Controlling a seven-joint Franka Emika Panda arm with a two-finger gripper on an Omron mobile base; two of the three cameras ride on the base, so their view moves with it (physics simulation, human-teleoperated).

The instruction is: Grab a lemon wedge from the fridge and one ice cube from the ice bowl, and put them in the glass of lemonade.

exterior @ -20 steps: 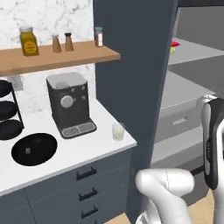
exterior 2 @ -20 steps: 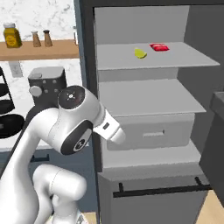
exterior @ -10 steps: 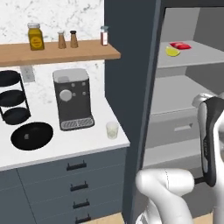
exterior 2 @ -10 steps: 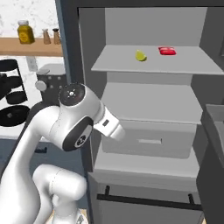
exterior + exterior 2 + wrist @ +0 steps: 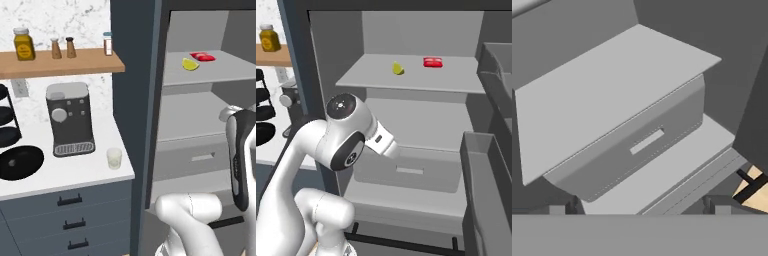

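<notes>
- The fridge (image 5: 321,60) stands open before the robot, pale shelves bare except on the upper shelf (image 5: 406,80), where the lemon wedge (image 5: 398,68) lies at about the 9 o'clock side of a small red item (image 5: 433,62), the two apart.
- In the left base view the same lemon wedge (image 5: 190,64) sits toward 1 o'clock in the frame, just short of the red item (image 5: 203,56) behind it.
- The gripper (image 5: 639,210) points down at the drawer (image 5: 637,142) on the lower shelf, well below the wedge; its two finger tips stand at the far left and far right of the hand view's bottom, spread fully apart and holding nothing.
- On the counter (image 5: 65,172), the glass of lemonade (image 5: 114,158) waits at the 4 o'clock side of the coffee machine (image 5: 69,118); the ice bowl (image 5: 19,162) lies at the machine's 8 o'clock. A small ice cube can be made out in it.
- The step in hand appears to be the reach for the wedge, barely begun.
- To do it well, the hand should rise to the upper shelf and tip toward level, enter between the shelves without brushing the shelf lip, centre the open fingers on the wedge and keep clear of the red item before closing gently on so small a piece.
</notes>
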